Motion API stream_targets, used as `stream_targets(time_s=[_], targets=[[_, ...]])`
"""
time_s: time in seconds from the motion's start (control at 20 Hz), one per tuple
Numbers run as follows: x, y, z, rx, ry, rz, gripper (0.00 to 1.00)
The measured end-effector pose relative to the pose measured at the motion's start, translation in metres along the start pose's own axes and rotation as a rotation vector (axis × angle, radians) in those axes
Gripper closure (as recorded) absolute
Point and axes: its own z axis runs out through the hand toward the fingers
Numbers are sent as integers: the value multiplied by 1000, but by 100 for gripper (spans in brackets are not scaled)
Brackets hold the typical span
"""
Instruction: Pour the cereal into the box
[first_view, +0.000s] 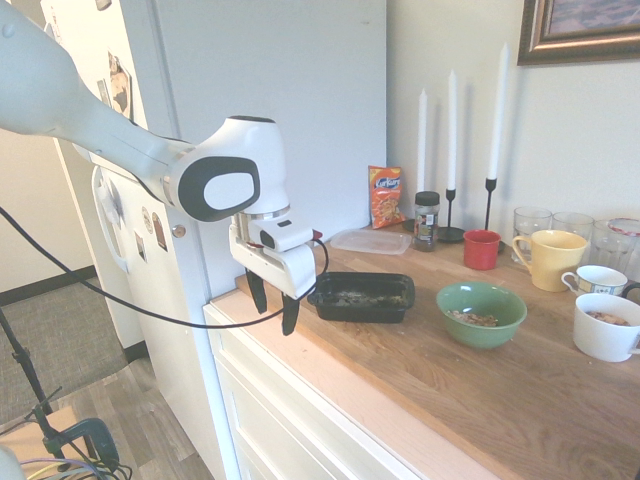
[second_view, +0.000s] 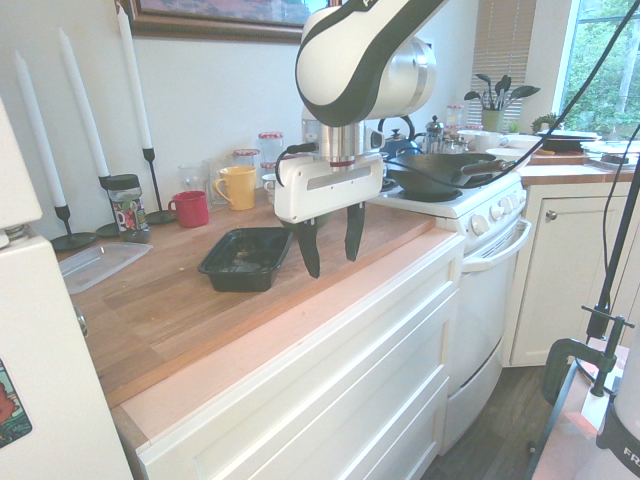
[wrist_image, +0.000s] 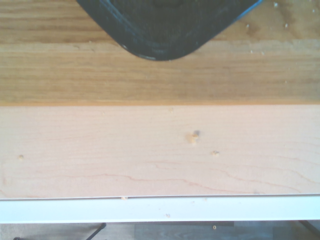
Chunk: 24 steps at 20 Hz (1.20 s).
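Two fingers: the gripper (first_view: 275, 300) hangs left of centre in the first exterior view, pointing down, its dark fingers spread apart with nothing between them.
Below the gripper: bare wooden counter (first_view: 470, 390) near its front edge; the wrist view shows a few loose crumbs on the pale front strip.
Box: a shallow black tray (first_view: 362, 296) just right of the gripper in the first exterior view, centre-left in the second (second_view: 246, 257); its rounded corner shows at the top of the wrist view (wrist_image: 165, 30). Some light bits seem to lie inside it.
Cereal: tan pieces in a green bowl (first_view: 481, 313), right of the tray and apart from it, centre-right in the first exterior view.
Farther out: a red cup (first_view: 481, 249), a yellow mug (first_view: 551, 258), white mugs and glasses at right; three white candles (first_view: 452, 105), a spice jar (first_view: 427, 220), an orange snack packet (first_view: 385, 197) and a flat clear plastic lid (first_view: 370, 240) toward the back wall.
Progress, as a judgement: the bowl is not yet gripped, so pouring has not begun.
Risk: a thin grip on the bowl's rim could slip as it tilts, scattering cereal over the counter.
Risk: the tray is shallow and light, so a nudge from the arm could slide it toward the counter edge.
Risk: pouring too fast or off-centre could send pieces bouncing over the low rim.
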Motion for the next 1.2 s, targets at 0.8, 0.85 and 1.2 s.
stream_targets(time_s=[0.8, 0.85, 1.2], targets=[[189, -23, -86, 114, 107, 144, 0], [208, -21, -87, 117, 108, 164, 0], [322, 9, -78, 123, 69, 279, 0]])
